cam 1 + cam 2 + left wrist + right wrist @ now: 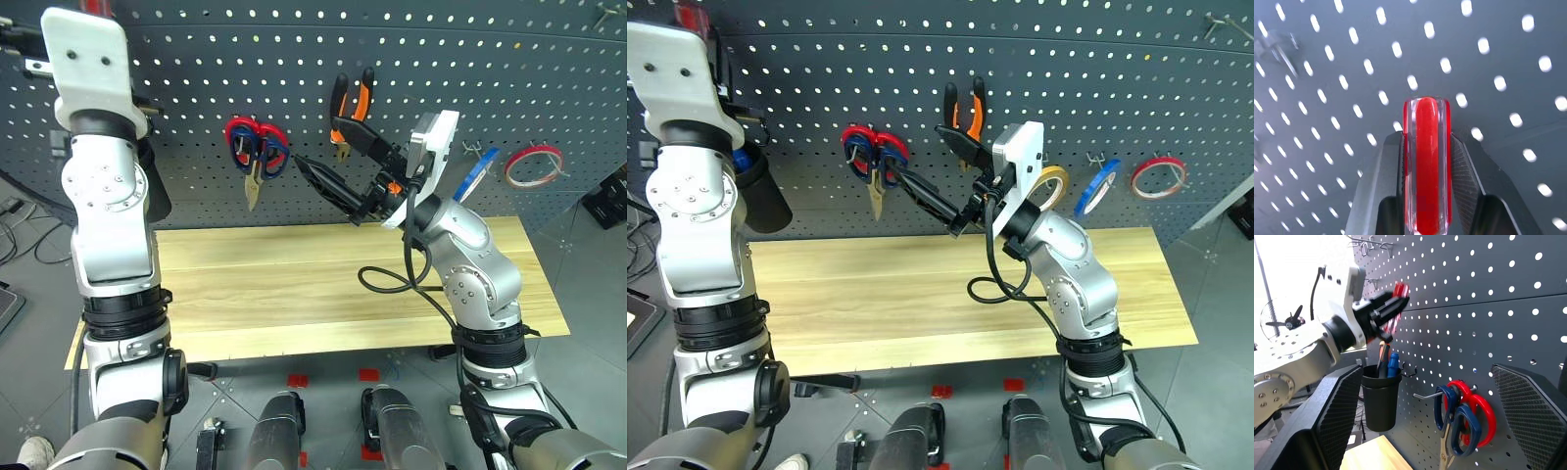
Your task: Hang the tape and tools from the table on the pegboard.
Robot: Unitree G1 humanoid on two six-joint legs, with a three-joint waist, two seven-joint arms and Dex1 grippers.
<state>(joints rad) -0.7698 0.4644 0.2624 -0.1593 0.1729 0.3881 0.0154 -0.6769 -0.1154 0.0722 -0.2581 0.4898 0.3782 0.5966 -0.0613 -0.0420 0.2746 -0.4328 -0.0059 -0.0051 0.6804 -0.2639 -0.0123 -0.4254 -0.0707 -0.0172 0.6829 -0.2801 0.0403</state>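
My left gripper (pixel 1426 147) is shut on the small red-handled screwdriver (pixel 1426 166), held high and close to the dark grey pegboard (pixel 490 69) at its upper left; the right wrist view shows it too, left gripper (pixel 1395 301). My right gripper (pixel 341 164) stands open in front of the board, above the wooden table (pixel 294 284), holding nothing. The orange-and-black pliers (pixel 351 103) hang just behind it. The dark-blue-handled scissors (pixel 1447 411) hang on a hook, overlapping the red-handled scissors (pixel 1476 416). The blue tape (pixel 1104 186) hangs to the right.
A yellow roll (pixel 1050 186) and a red roll (pixel 534 164) hang beside the blue tape. A black cup (pixel 1380 401) with an orange and a blue screwdriver hangs on the board below my left hand. Bare metal hooks (pixel 1281 49) stick out near the left gripper.
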